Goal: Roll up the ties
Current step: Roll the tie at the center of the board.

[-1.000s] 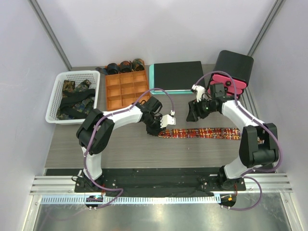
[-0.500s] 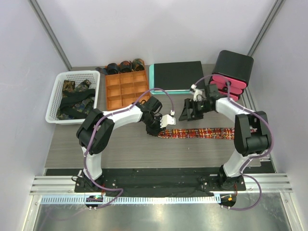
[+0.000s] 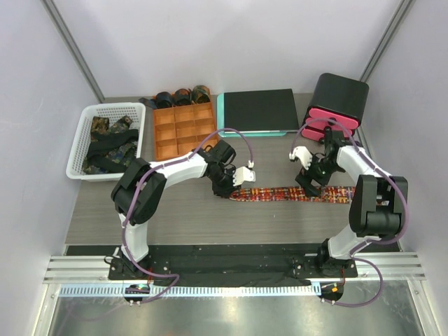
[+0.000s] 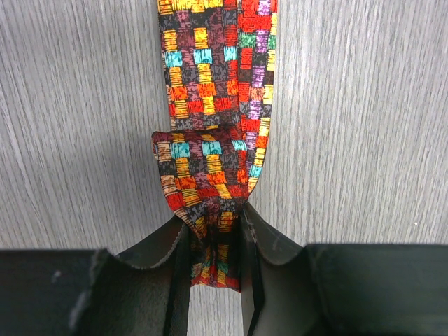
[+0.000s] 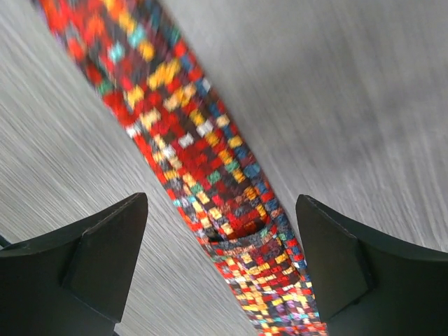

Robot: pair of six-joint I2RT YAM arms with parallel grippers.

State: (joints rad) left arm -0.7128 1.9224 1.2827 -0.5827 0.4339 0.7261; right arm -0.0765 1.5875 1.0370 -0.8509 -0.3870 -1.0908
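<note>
A red-orange multicoloured check tie lies flat across the grey table, running left to right. My left gripper is shut on its left end, which is folded over itself; the fabric is pinched between the fingers. My right gripper is open and hovers low over the tie's right part, one finger on each side of the fabric. Several dark rolled ties sit behind the orange compartment tray. More dark patterned ties lie in a white basket.
The white basket stands at the left. A dark pad with a teal edge lies at the back centre. A black and pink box stands at the back right, close to my right arm.
My right gripper has swung from behind the tie's middle, rightward and toward the near side, down over the tie's right part. My left gripper has kept its hold and place.
</note>
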